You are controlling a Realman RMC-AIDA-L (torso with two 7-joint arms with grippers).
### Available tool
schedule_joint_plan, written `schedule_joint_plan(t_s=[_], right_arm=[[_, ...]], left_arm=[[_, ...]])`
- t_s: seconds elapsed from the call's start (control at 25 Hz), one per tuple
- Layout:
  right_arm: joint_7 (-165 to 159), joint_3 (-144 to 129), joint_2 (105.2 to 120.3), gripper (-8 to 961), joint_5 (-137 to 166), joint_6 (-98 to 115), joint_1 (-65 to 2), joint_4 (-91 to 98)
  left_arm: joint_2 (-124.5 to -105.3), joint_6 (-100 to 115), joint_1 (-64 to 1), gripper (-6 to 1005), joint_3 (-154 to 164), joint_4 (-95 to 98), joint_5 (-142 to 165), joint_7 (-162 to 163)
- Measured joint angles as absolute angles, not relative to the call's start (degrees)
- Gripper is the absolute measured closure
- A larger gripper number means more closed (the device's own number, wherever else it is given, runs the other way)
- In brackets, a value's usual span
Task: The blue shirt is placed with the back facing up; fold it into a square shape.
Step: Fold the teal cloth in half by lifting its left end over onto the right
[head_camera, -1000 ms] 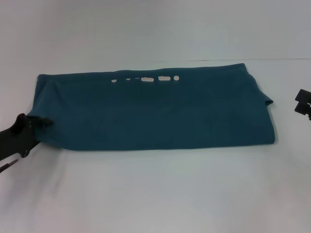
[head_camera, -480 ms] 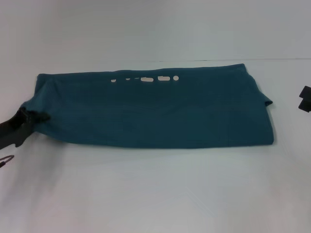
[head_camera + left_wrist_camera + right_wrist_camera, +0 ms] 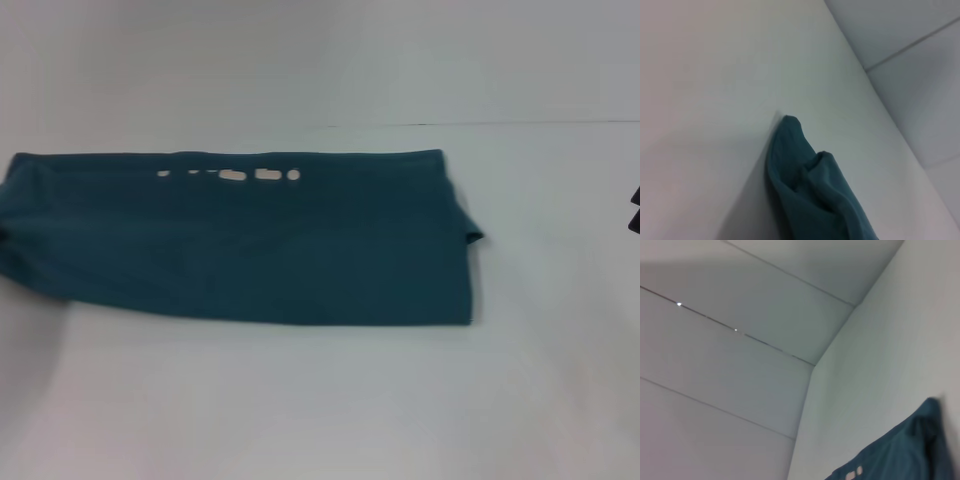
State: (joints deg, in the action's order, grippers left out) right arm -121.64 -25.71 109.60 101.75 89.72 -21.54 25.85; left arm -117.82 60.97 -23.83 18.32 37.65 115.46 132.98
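The blue shirt lies flat on the white table as a wide folded band, and its left end runs off the head view's left edge. A short sleeve tip pokes out at its right end. The left gripper is out of view; its wrist view shows only a bunched, raised corner of the shirt over the table. Only a dark sliver of my right gripper shows at the head view's right edge, well apart from the cloth. A corner of the shirt also appears in the right wrist view.
The white table stretches bare in front of the shirt and to its right. Its back edge meets a pale wall close behind the shirt. Several small white patches sit in a row near the shirt's far edge.
The whole shirt has slid to the left across the table. The left gripper, earlier at the shirt's left end, has passed out of view. The right gripper has drawn back toward the right edge.
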Motion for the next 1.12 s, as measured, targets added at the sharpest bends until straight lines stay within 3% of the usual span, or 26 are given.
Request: schedule_joint_plan(t_s=[0.36,0.6,1.12], right_arm=[[-121.52,-25.14,109.66,312,101.79,89.47,-21.35,25.84],[-121.23,-25.42,109.67,312,101.78,89.58,-21.61,25.84],[-121.09,-25.84,109.93,313,101.83,89.73,-21.89,25.87]], left_arm=[[-117.41,57.5,-23.25,929,18.17,39.27,118.22,134.58],[-117.42,67.12,-24.34,917,18.31,40.28,112.52,131.16],[-118.36,79.74,-31.55,890,21.47,42.71,109.01,131.82]])
